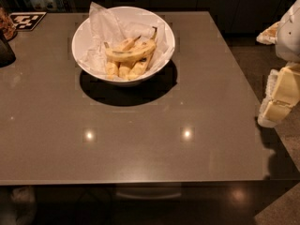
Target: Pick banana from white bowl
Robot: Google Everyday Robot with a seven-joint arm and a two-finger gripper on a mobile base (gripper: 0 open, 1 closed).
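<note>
Since my hand sits at the right edge, fully open, I should reach upper left for the banana lying topmost in the bowl, gripping mid-curve.

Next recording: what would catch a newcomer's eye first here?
The white bowl stands at the back of the grey table, lined with paper and holding bananas. The long curved banana lies across the top of them. The tool hangs beyond the table's right edge, well away from the bowl, and a black-and-white marker lies at the far left corner.
</note>
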